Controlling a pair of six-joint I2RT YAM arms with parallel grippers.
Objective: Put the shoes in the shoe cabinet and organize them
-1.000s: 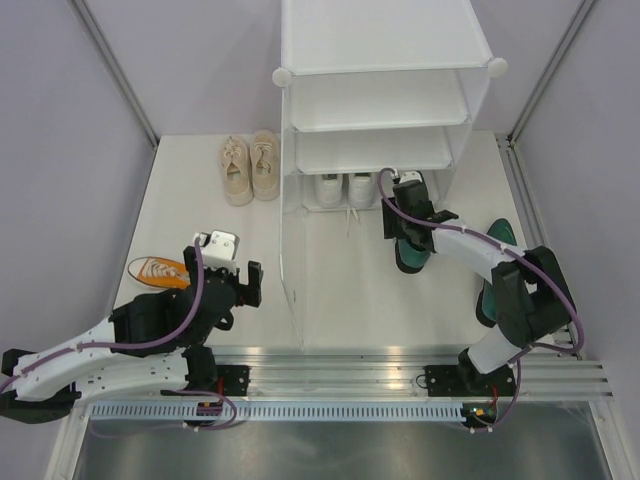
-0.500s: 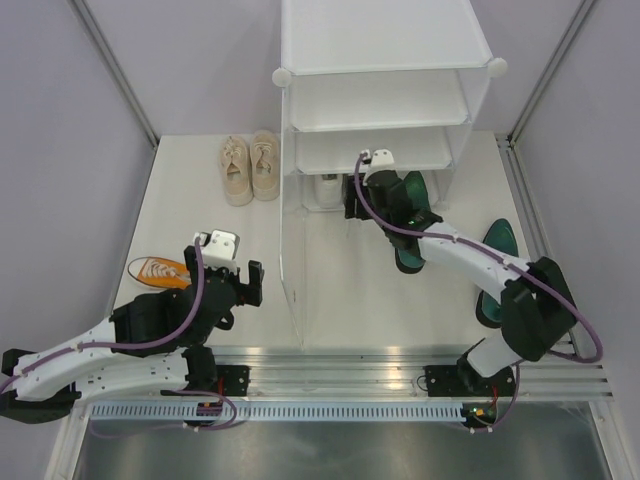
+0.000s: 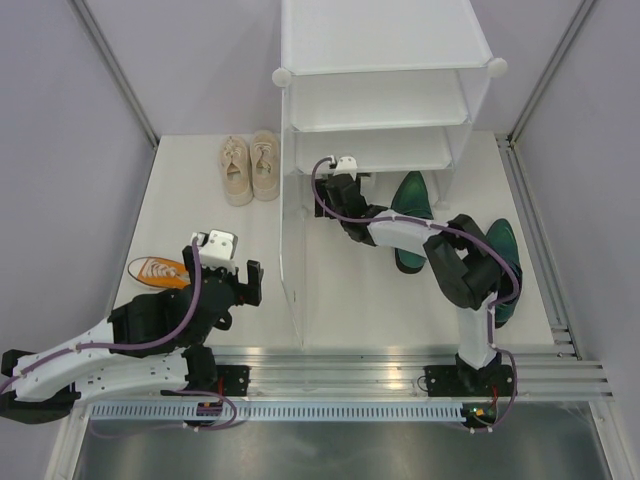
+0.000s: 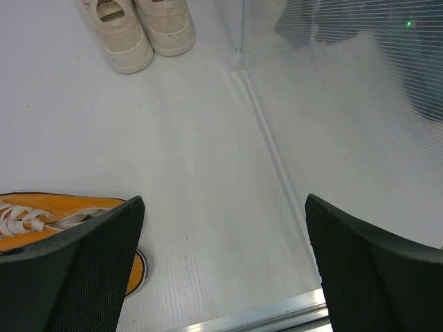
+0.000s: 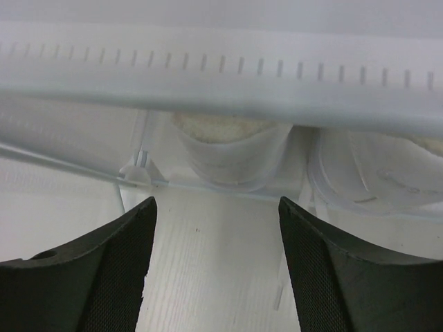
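we count only the white sneakers and part of one heel in the cabinet; the other heel, cream pair and orange sneaker lie outside; left gripper and right gripper gape empty.

the orange sneaker is cut off at the left edge and partly behind the left gripper; the cream sneakers run off the top. the white sneakers show only blurred under the shoe cabinet shelf edge.

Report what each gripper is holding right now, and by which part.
Nothing is held. The left gripper is open beside the orange canvas sneaker; the right gripper is open and empty at the front of the white plastic shoe cabinet.
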